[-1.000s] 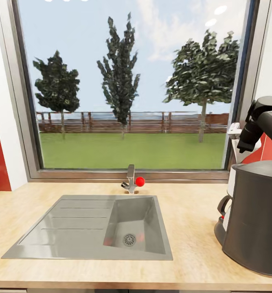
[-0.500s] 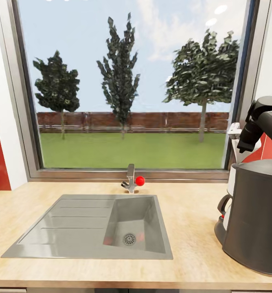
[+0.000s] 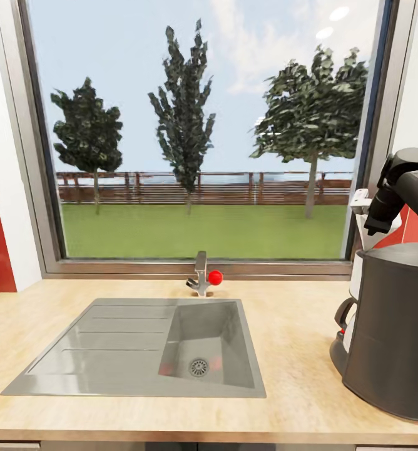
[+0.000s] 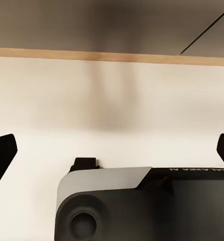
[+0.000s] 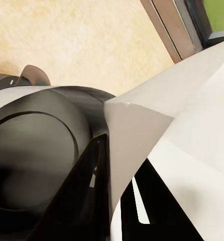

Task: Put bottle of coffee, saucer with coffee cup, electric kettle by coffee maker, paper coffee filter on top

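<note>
The coffee maker stands upright at the right end of the table, near its front edge. Its jug's black handle and its black base are visible at its left. A grey sink is set into the table at centre, with a tap at its far edge below the window.

The right arm is raised above the coffee maker. In the right wrist view, the paper coffee filter is held between the dark fingers, closed on the paper, directly above the coffee maker's round top.

In the left wrist view, the left gripper has its fingers spread wide apart, holding nothing, facing a pale surface.
</note>
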You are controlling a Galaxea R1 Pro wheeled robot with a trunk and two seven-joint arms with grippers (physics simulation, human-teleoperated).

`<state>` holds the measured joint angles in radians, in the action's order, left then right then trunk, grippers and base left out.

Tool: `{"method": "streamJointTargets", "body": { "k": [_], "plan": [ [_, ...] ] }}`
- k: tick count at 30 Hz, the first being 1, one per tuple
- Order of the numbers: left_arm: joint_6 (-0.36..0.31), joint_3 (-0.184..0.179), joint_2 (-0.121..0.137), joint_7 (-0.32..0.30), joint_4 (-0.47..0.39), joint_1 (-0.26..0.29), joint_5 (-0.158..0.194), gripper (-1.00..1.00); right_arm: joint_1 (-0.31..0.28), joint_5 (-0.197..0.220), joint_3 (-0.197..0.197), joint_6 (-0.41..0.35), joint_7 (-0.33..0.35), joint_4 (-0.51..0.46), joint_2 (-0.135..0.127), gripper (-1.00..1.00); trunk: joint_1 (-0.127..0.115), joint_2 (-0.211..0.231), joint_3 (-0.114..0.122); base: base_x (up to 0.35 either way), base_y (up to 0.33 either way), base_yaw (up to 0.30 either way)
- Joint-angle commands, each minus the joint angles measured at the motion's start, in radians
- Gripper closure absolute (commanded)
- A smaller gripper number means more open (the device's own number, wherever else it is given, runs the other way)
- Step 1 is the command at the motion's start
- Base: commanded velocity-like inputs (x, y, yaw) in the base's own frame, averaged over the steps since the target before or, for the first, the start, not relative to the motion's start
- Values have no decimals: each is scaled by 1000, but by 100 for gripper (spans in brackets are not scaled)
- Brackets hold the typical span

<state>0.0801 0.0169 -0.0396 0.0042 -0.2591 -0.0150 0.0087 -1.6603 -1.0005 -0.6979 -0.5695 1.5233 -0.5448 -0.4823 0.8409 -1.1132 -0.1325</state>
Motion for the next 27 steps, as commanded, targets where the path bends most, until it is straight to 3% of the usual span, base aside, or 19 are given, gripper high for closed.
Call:
{"method": "streamJointTargets", "body": {
  "k": [1, 27],
  "plan": [
    [1, 2, 0, 0, -2, 0, 1, -100, -1, -1, -5, -13, 5, -2, -1, 100, 0, -1, -1, 0, 0, 0],
    [1, 2, 0, 0, -2, 0, 1, -100, -1, -1, -5, -13, 5, -2, -1, 100, 0, -1, -1, -24, 0, 0]
  ]
}}
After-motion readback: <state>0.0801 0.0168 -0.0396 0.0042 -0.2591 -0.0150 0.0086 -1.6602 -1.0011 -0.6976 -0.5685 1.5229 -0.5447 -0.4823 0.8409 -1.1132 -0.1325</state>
